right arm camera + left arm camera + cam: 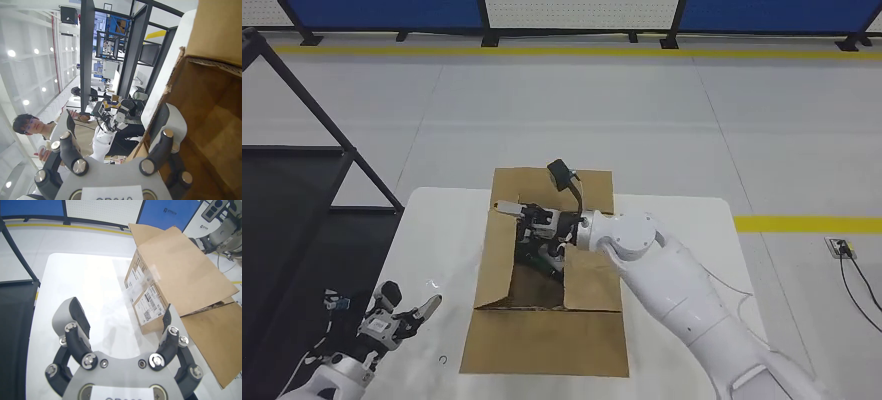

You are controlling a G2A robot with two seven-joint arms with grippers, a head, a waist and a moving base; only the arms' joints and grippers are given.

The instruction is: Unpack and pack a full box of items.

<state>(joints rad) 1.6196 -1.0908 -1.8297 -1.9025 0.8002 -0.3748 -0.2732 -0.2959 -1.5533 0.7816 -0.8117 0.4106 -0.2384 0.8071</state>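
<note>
At box [542, 345] rim, right tool [118, 121]

I stood in what looked like a robotics lab hall, with blue partition panels [382, 12], yellow tape lines [492, 50] on the pale floor [642, 120], black steel frames [87, 56] and white shelving [28, 66].

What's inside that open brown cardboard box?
Bare cardboard floor shows inside the brown cardboard box. The right gripper, open at its rim, covers one end, where a dark green item and a pale grey one partly show.
</note>
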